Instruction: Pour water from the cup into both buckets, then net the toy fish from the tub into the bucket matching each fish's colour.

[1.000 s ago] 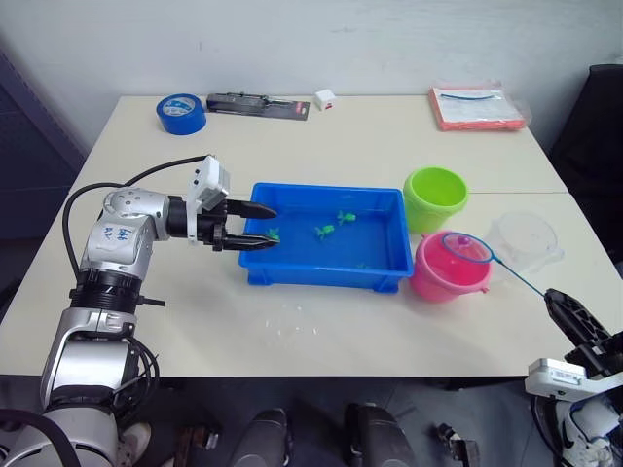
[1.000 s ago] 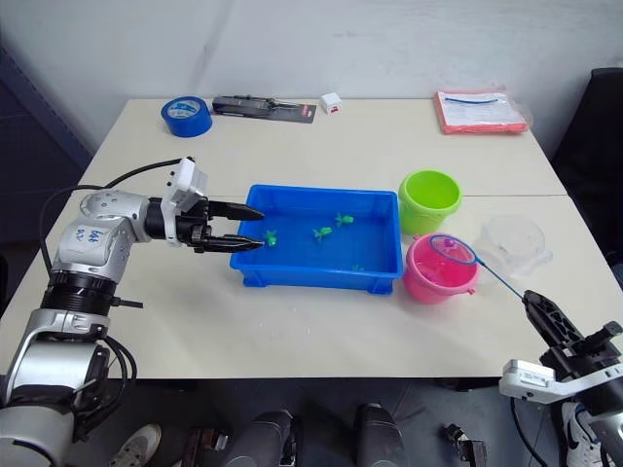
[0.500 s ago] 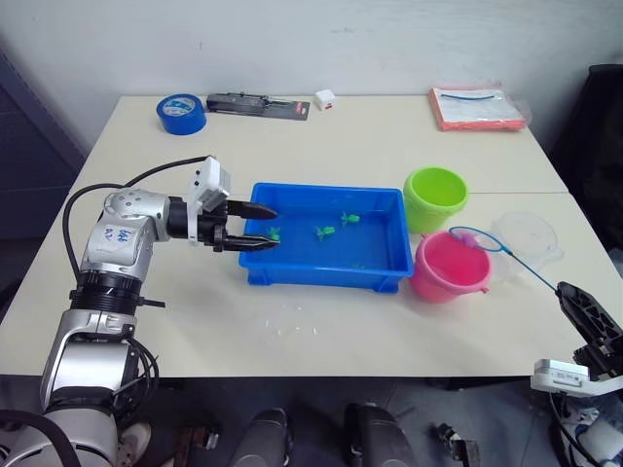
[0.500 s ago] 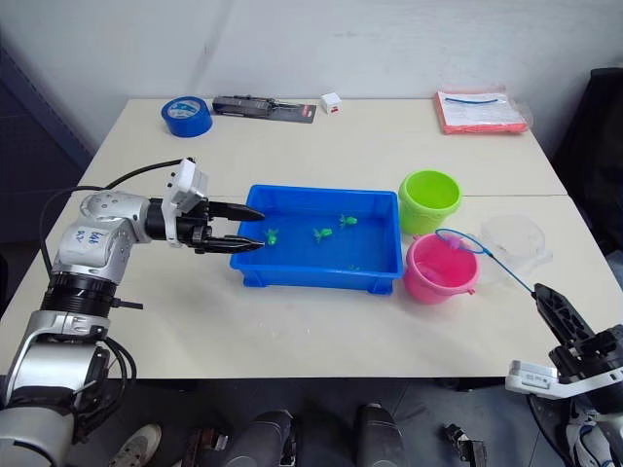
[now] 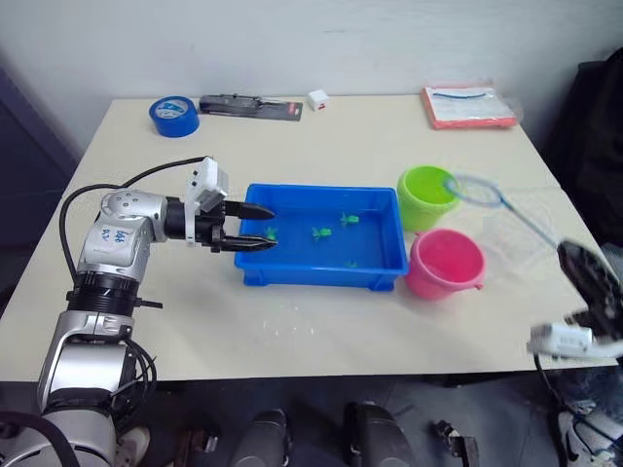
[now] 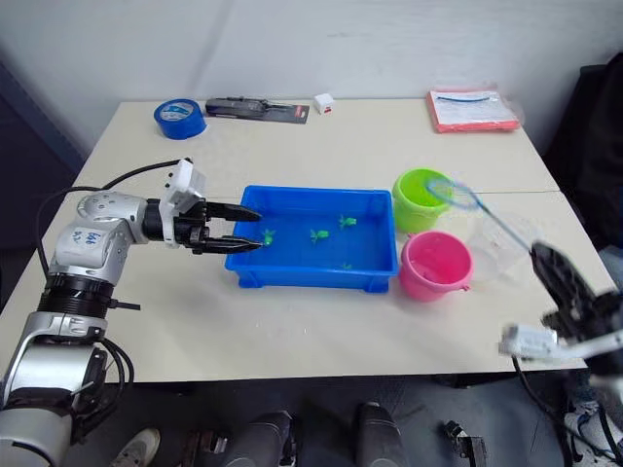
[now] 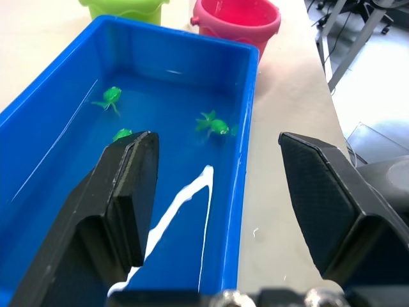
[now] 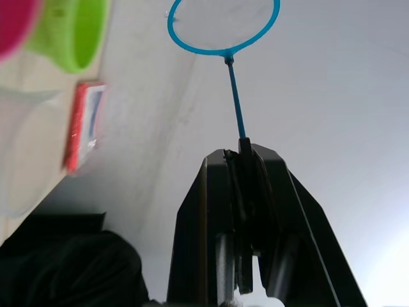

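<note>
Hand on my left (image 5: pixel 255 227) hangs with its two black fingers spread apart, one tip over the near-left corner of the tub (image 5: pixel 321 275) and the other just outside its rim. That tub is a shallow rectangle of glossy bright-blue plastic, sitting around the middle of the desk (image 5: pixel 292 331), whose top is smooth and pale. Shallow water lies in the tub, with several tiny green toy fish (image 7: pixel 215 125) spread across its middle and far side. Bare desk runs along the near edge in front of the tub, and more lies open behind it toward the far edge, where a blue tape roll (image 5: pixel 174 115) sits near the far-left corner.

Right of the tub stand two small round pails: the lime green bucket (image 5: pixel 426 196) farther back and the pink bucket (image 5: pixel 445 264) nearer, just beside the tub's right end. What they hold I cannot tell. A clear cup (image 5: pixel 516 233) stands toward the right edge.

My right hand (image 8: pixel 243 167) is pinched together on the net's thin stick. The blue-rimmed hoop of the net (image 5: pixel 474 191) is raised in the air by the green bucket's right side.
</note>
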{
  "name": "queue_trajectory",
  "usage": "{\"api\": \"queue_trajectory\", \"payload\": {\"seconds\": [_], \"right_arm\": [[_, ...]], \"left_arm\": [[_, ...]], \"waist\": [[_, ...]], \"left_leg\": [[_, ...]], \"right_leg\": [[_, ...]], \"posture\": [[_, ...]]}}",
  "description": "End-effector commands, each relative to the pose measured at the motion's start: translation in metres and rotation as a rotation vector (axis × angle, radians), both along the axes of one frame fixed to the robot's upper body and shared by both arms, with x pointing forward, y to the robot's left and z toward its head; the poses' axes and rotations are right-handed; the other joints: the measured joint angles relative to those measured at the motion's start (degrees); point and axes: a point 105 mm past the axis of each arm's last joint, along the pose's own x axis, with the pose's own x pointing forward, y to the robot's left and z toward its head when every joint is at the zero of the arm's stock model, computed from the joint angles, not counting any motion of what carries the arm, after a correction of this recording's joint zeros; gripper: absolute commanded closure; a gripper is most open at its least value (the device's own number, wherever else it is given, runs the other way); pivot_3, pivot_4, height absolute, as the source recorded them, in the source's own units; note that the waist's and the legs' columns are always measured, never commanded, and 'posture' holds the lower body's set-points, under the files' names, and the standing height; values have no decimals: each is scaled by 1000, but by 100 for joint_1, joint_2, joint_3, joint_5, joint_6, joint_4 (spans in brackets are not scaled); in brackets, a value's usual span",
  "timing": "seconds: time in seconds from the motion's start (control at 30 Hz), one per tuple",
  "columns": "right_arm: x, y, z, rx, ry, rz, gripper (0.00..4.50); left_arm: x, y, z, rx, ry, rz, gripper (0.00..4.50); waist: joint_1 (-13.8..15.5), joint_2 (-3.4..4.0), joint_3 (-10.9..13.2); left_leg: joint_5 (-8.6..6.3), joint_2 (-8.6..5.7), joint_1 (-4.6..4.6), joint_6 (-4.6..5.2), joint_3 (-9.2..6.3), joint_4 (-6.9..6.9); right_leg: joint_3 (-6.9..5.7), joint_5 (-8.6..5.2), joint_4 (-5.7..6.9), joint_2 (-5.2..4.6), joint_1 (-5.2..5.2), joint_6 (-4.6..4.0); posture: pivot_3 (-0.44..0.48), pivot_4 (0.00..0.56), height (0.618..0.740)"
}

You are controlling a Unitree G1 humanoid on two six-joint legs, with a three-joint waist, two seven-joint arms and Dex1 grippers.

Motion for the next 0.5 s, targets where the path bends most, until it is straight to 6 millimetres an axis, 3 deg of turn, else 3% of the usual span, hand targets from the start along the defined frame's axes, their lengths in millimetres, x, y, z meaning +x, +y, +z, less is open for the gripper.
{"api": "queue_trajectory", "payload": {"seconds": [0.03,0.17,0.37,0.5], "right_arm": [[27,18,25,200,96,95,3702],[50,43,38,395,280,233,3702],[64,75,33,734,766,350,3702],[70,77,27,884,1052,247,3702]], "left_arm": [[1,8,11,-13,-42,32,1237],[0,12,12,-14,-47,53,1237],[-3,23,14,-9,-53,103,1237],[-5,27,14,-7,-52,123,1237]], "waist": [[-32,0,0],[-15,0,0],[17,-1,0],[21,0,0]], "left_leg": [[0,4,1,0,-1,-1],[0,16,-6,-4,-13,-5],[-1,5,-14,-1,-29,12],[-1,6,-18,-1,-31,14]], "right_leg": [[-2,0,1,-1,0,0],[-19,0,5,0,-8,0],[-29,0,4,-17,1,0],[-32,0,2,-29,-1,0]], "posture": [[0,150,737],[0,150,737],[0,150,737],[0,150,737]]}}
